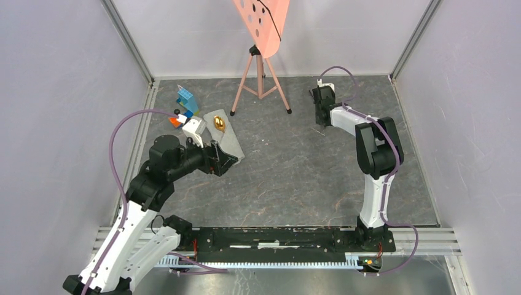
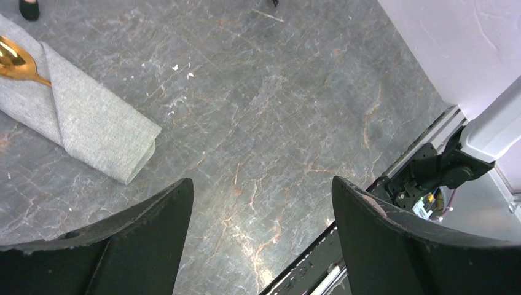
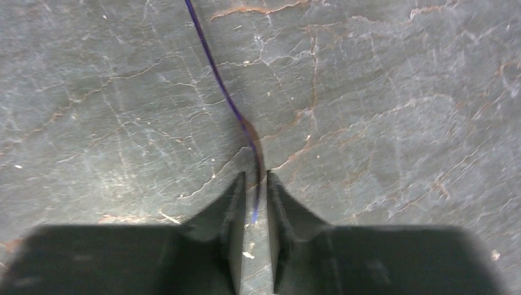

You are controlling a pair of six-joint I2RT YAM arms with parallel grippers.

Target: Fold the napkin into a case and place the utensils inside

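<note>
The napkin is folded into a narrow light-grey case (image 1: pixel 228 142) at the back left. The gold spoon (image 1: pixel 219 124) is tucked in it, with its bowl sticking out of the far end. In the left wrist view the case (image 2: pixel 80 117) lies at the upper left with the spoon bowl (image 2: pixel 15 60) at the frame edge. My left gripper (image 1: pixel 226 161) hangs open and empty (image 2: pixel 261 181) just past the case's near end. My right gripper (image 1: pixel 318 120), at the back right, has its jaws nearly together (image 3: pixel 256 178) around the end of the thin dark utensil (image 3: pixel 221 86), which lies on the table.
A pink perforated board (image 1: pixel 261 24) on a tripod (image 1: pixel 261 80) stands at the back middle. Blue and orange toy blocks (image 1: pixel 186 101) sit just left of the case's far end. Enclosure walls close off left, right and back. An arm base (image 2: pixel 442 172) shows at the right of the left wrist view.
</note>
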